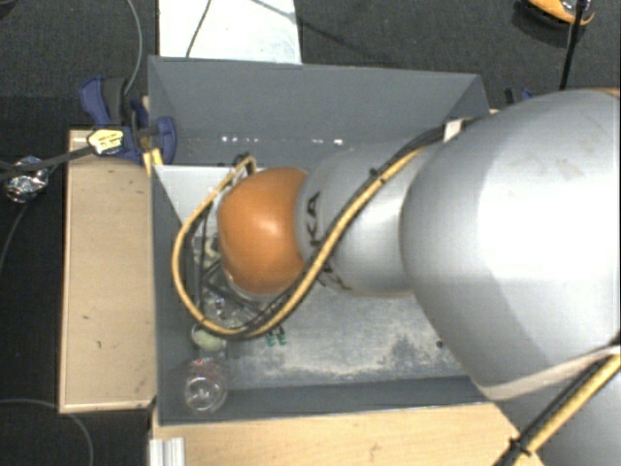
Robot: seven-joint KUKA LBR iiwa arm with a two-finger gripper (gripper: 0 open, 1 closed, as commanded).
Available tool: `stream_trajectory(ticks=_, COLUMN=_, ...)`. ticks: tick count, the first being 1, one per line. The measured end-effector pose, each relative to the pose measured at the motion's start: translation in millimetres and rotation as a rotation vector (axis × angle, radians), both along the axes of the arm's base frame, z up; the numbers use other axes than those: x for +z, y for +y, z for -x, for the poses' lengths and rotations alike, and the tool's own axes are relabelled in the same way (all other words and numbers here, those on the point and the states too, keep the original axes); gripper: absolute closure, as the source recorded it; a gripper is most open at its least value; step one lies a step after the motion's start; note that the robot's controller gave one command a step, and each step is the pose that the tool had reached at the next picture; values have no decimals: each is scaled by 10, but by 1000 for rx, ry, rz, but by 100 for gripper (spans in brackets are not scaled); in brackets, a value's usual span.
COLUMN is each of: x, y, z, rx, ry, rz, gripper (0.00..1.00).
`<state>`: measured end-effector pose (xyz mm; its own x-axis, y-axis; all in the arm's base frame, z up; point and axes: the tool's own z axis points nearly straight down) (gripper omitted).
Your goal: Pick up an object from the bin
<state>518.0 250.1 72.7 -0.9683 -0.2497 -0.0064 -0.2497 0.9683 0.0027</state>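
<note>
Pincer [219, 301]: sat low in the left part of the grey metal bin [320, 95], tucked under the robot's orange domed wrist cover [260, 229]; impossible to tell whether open or closed; held nothing that could be seen.
Nearest thing: small pale-green oval lump [207, 338]; lay on the bin floor just below the pincer in the camera view, near the left wall; touching or apart, could not tell.
Look of it: smooth, rounded, flattish, dull in colour; too small to name its kind.
Handling, as a judgement: probably light and fairly stiff; likely to roll or slide away on the metal floor if nudged off-centre.
Hold, as a judgement: best taken across the short width, at the middle, from straight above.
Next thing outward: clear rounded glass-like piece [204, 389]; rested in the front left corner, close to the front wall, near the pale lump.
Handling, as a judgement: likely hard, slippery and possibly breakable; crowded by the two walls, so awkward to close on.
Further right: small dark-green bits [277, 337] on the scuffed floor, apart from both; shape not made out.
</note>
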Motion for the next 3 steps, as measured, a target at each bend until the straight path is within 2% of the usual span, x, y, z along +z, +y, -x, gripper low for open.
stream_trajectory(ticks=1, x=797, y=-53, z=-62, rx=0, ry=-2, rz=-1, gripper=100)
stream_trajectory(ticks=2, x=797, y=-54, z=-62, rx=-2, ry=-1, rz=-1, gripper=100)
stream_trajectory(ticks=3, x=1619, y=3, z=-159, rx=38, ry=-4, rz=-2, gripper=100)
